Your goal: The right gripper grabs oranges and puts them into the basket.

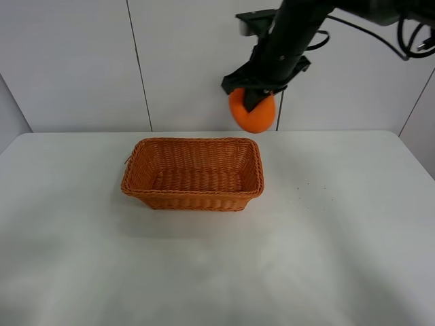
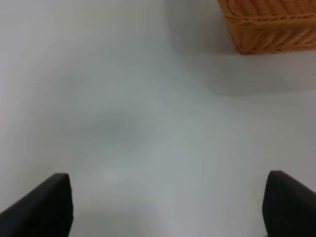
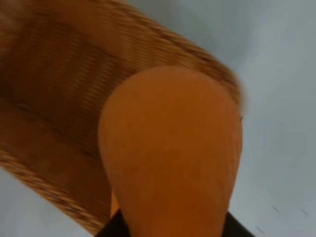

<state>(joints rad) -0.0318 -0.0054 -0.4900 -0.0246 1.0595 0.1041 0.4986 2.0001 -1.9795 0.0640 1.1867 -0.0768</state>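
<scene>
My right gripper is shut on the orange and holds it high in the air, above and just behind the right end of the wicker basket. The basket stands empty on the white table. In the right wrist view the orange fills the middle, with the basket below it, blurred. My left gripper is open and empty over bare table; a corner of the basket shows in its view. The left arm is out of the exterior high view.
The white table spreads wide around the basket. A grey panelled wall stands behind the table's back edge. Cables hang from the right arm at the upper right.
</scene>
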